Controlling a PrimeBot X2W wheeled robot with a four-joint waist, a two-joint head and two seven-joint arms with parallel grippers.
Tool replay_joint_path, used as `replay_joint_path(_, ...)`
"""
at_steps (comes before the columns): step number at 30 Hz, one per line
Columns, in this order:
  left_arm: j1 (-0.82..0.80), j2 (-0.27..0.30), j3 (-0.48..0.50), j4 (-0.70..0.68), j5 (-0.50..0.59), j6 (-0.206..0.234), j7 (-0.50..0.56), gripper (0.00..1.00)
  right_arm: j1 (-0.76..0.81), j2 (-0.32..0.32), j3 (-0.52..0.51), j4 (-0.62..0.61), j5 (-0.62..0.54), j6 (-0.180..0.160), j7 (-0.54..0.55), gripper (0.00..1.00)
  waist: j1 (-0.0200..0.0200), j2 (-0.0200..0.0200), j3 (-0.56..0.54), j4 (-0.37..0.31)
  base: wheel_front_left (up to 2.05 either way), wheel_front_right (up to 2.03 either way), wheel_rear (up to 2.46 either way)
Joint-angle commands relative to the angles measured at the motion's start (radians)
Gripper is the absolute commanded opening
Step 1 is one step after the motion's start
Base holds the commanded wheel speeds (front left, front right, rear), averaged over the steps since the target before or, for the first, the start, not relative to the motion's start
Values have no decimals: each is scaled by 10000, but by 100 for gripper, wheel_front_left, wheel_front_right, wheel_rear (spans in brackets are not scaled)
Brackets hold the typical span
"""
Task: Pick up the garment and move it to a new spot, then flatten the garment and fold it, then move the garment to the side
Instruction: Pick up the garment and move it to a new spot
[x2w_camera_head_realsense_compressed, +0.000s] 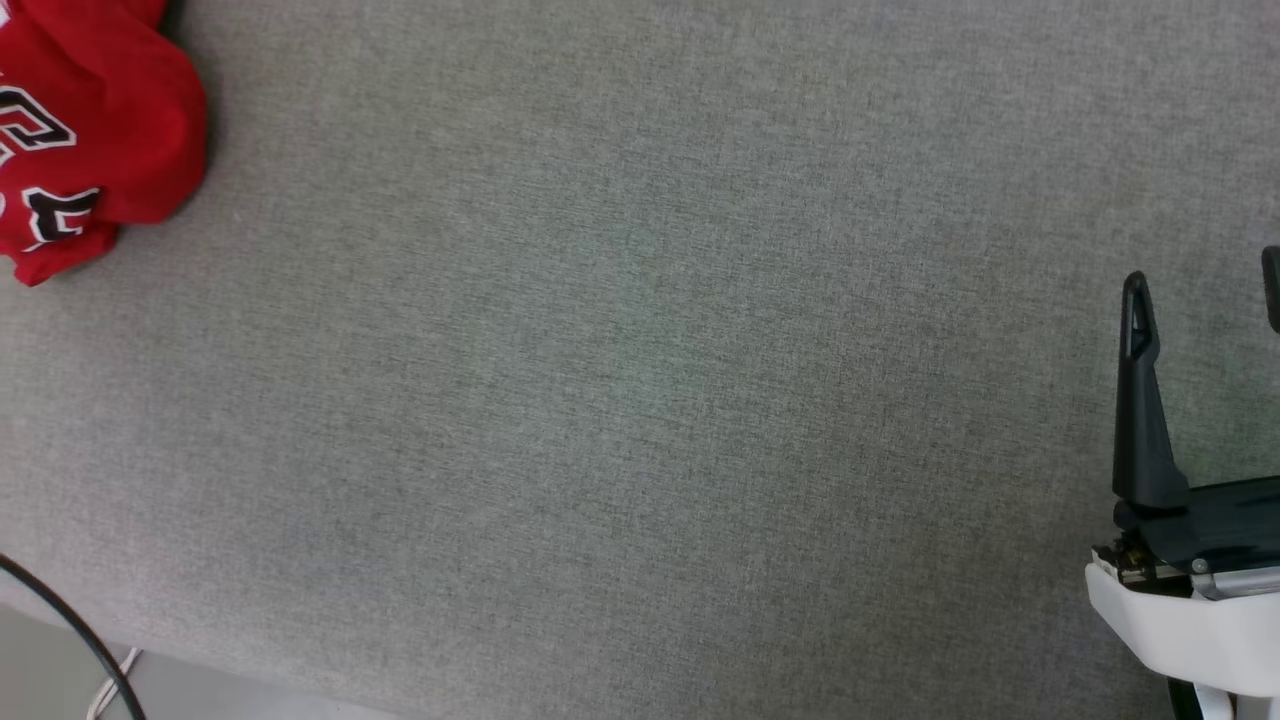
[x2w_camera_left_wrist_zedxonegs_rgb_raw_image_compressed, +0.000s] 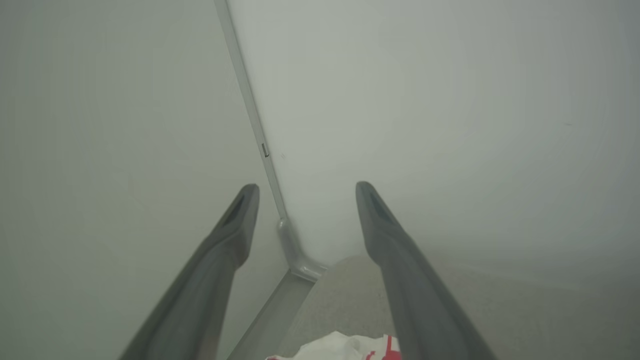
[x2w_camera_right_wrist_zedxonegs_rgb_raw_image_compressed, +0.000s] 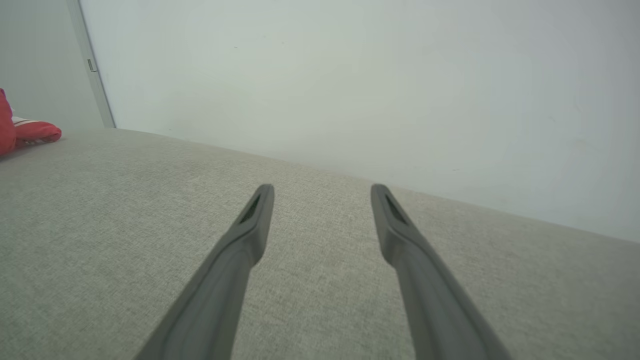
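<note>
Desk: Report the head view.

Operator: I see the garment (x2w_camera_head_realsense_compressed: 95, 120) bunched in a heap at the upper left corner, lying on the grey fabric surface (x2w_camera_head_realsense_compressed: 640, 400) and cut by the picture's edge. It is red cloth bearing black characters outlined in white. The right gripper (x2w_camera_head_realsense_compressed: 1203, 270) stands at the lower right, fingers pointing up, well apart from the garment. One finger (x2w_camera_head_realsense_compressed: 1140, 400) shows in full; the tip of the other sits at the right edge. The jaws are spread wide with nothing between them. A dark cable (x2w_camera_head_realsense_compressed: 75, 630) curves across the lower left corner, where pale floor (x2w_camera_head_realsense_compressed: 40, 680) shows past the surface's edge.

Desk: Left wrist view.

Operator: I read the left gripper (x2w_camera_left_wrist_zedxonegs_rgb_raw_image_compressed: 306, 187) as released: its two fingers are spread, hold nothing, and point toward a corner of the pale wall (x2w_camera_left_wrist_zedxonegs_rgb_raw_image_compressed: 450, 100), where a grey trim strip (x2w_camera_left_wrist_zedxonegs_rgb_raw_image_compressed: 250, 110) runs down to the surface. White cloth with red trim, part of the garment, lies at the bottom edge between the finger bases. I cannot tell whether the fingers touch it.

Desk: Right wrist view.

Operator: Here the right gripper's fingers are spread and empty over bare grey fabric. The garment shows as a red fold with a white stripe at the far left edge, near the trim strip, well apart from this gripper.
</note>
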Motion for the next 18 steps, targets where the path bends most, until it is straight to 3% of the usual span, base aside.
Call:
replay_joint_path(1,-21,-2,-50,97,-126,9,98,100,-172,-16,2,-69,-15,-3,-23,100,-3,0,80,-45,0,0,0)
replay_joint_path(8,-190,1138,-2249,1154,-2694,5,3521,100,-214,-105,48,-455,-98,-3,-23,100,-3,0,513,-140,0,0,0)
replay_joint_path(18,136,1623,-3906,1769,-5575,3,7612,100,-289,-165,-37,-724,-240,-3,-21,100,-3,0,1193,-423,0,0,0)
